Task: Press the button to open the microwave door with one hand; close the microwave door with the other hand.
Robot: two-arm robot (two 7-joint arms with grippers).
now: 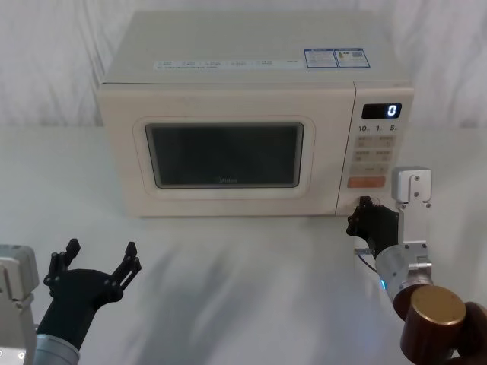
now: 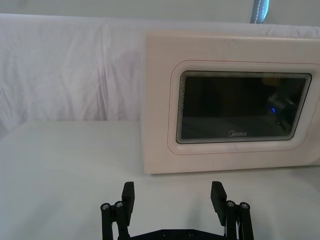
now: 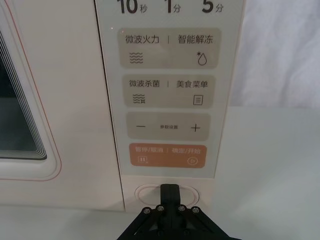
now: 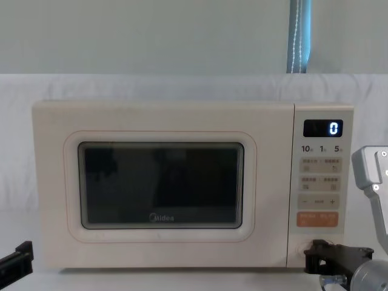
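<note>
Bare table (image 1: 251,281) lies between the left gripper (image 1: 99,258) and the shut microwave door (image 1: 224,156); the right gripper (image 3: 170,190) sits against the button (image 3: 150,192), no gap ahead.

Test bench, white-draped table (image 1: 251,281), cloth backdrop (image 2: 70,70)

Right hand (image 4: 313,252) meets the button (image 4: 303,249); microwave door (image 4: 163,188) closed.

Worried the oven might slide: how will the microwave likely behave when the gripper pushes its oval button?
The microwave looks boxy and broad-based, so it probably won't tip. The right gripper pushes low at the button, so any sliding on the white cloth should be slight. The microwave door, now shut, would likely spring outward.
</note>
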